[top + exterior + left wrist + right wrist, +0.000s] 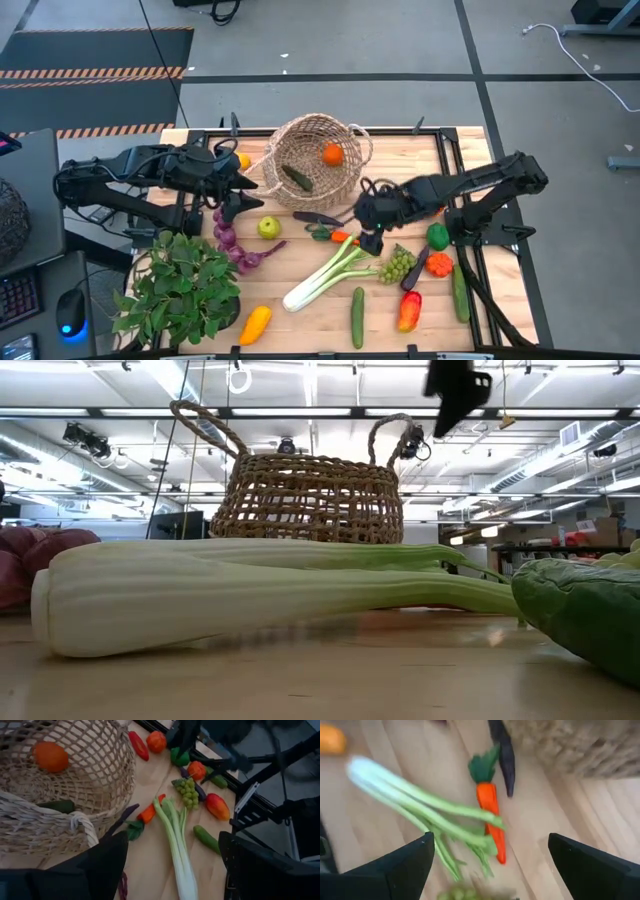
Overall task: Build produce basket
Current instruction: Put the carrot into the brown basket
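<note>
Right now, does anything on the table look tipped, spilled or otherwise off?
Nothing stands out. The round tan woven straw basket sits upright, holding an orange and a dark green cucumber. The remaining produce lies loose on the wooden table, and the white-and-green leek is simply lying flat.

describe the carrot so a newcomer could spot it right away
Start at the round tan woven straw basket at the table's far middle. Just in front of it, by the open right gripper, lies a small orange carrot with a green leafy top. A dark purple pod lies beside it; only the carrot is orange and tapered.
</note>
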